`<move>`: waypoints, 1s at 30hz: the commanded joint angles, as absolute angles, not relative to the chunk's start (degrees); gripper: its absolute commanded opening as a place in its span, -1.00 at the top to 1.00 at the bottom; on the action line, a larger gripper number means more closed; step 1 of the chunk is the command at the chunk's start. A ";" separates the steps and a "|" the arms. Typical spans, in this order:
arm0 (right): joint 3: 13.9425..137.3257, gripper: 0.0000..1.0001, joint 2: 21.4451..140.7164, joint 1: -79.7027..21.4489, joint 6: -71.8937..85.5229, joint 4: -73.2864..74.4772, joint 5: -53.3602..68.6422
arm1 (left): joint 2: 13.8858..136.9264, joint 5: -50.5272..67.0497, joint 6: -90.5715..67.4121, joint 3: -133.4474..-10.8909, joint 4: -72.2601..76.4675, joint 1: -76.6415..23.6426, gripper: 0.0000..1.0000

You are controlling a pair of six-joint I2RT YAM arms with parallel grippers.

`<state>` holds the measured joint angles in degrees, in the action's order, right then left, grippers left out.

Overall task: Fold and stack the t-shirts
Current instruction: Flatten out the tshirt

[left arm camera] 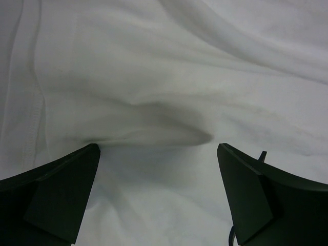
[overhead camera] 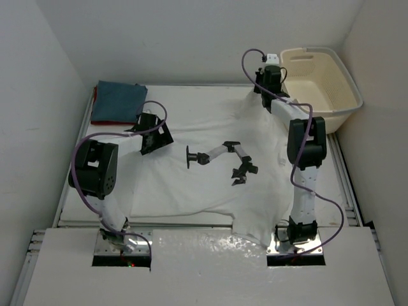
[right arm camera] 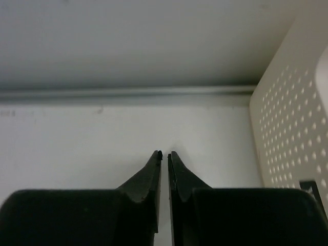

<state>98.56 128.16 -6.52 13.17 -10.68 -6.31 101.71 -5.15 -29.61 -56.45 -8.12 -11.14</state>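
The white t-shirt (overhead camera: 191, 191) lies spread flat over most of the table, a black print (overhead camera: 220, 159) at its middle. My left gripper (overhead camera: 153, 137) hangs open just above its back left part; in the left wrist view the fingers (left arm camera: 158, 148) straddle a low wrinkle in the white cloth (left arm camera: 154, 77). My right gripper (overhead camera: 268, 86) is at the shirt's back right corner beside the basket, jaws (right arm camera: 164, 152) pressed together with only a thin white sliver between them. The blue-grey t-shirt (overhead camera: 118, 99) lies folded at the back left, on the red t-shirt (overhead camera: 94, 108), of which only an edge shows.
The cream perforated laundry basket (overhead camera: 325, 83) stands at the back right corner, its wall (right arm camera: 292, 118) close to the right gripper's right side. White walls enclose the table at the back and both sides. The right arm stretches over the shirt's right side.
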 commanded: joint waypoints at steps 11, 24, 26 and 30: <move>91.09 -0.98 116.21 -9.84 8.44 -8.28 1.41 | 99.23 -2.47 -27.51 -57.83 -10.63 -10.20 -0.99; 61.35 -0.98 97.29 -10.11 12.31 10.89 -15.89 | 98.95 -5.54 -24.79 -66.17 -6.95 -10.20 -0.99; 61.52 -0.98 98.78 -9.15 12.22 13.00 -17.05 | 102.72 -5.10 -24.35 -68.46 -6.07 -10.20 -0.99; 61.69 -0.98 102.47 -5.37 13.88 12.31 -10.74 | 109.85 -5.10 -23.03 -72.50 -4.04 -9.93 -0.99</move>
